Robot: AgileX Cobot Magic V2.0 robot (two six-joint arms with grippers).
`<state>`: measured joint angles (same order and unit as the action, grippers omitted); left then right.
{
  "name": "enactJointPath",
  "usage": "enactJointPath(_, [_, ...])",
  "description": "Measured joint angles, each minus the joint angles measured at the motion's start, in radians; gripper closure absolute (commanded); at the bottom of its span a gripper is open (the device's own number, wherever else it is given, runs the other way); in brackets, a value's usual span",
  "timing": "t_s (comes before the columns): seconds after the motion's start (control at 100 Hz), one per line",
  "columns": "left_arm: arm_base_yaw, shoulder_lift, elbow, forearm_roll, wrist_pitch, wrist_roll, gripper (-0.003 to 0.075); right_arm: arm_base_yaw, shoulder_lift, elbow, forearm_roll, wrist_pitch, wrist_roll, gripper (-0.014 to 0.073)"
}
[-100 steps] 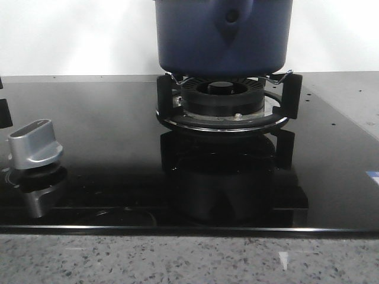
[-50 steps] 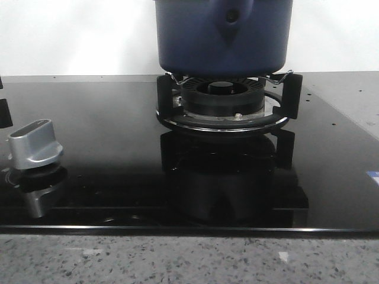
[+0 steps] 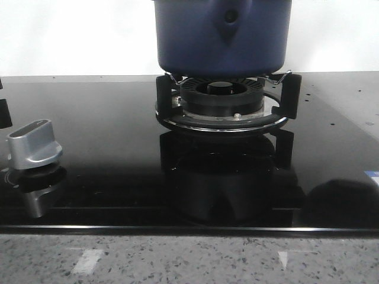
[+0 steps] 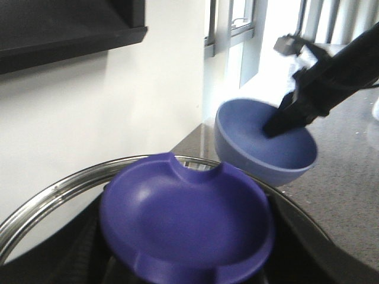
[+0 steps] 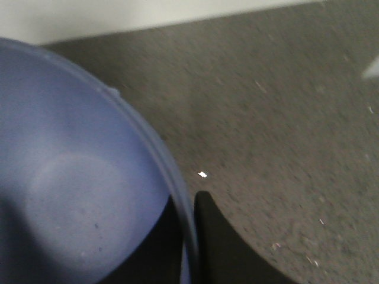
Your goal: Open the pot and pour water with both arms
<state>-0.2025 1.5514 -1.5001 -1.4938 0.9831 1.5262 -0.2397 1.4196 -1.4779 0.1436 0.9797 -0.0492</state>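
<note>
On the burner, back middle of the cooktop: the pot [image 3: 222, 35] sits on the black grate [image 3: 222, 112], its top cut off by the front view.
Step in hand: judged to be the pour, the bowl [image 4: 266, 148] being brought to the opened pot.
Doing it well: keep the bowl level until its lip is over the pot's mouth. Then tip slowly. Hold the lid [image 4: 183, 231] well aside so that it blocks nothing.
Pot, looks: dark navy, straight matte sides, a teardrop mount with a small hole facing the front.
Lid: glass with a steel rim, and a blue-violet knob with a notched edge.
Left gripper: its dark fingers are holding the lid by the knob.
Right gripper [image 4: 278, 124]: pinching the bowl's rim, one finger inside and one outside.
Bowl: pale blue, rounded, above the grey counter [image 4: 349, 177]; no water is discernible inside.
Cooktop [image 3: 106, 118]: glossy black glass, a silver knob [image 3: 34, 145] at its left edge.
</note>
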Motion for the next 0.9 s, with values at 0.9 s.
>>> enactJointPath(0.9, [-0.074,0.0,0.0,-0.006,-0.029,0.003,0.0397,-0.105,0.129,0.251,0.003,-0.061,0.003,0.0617])
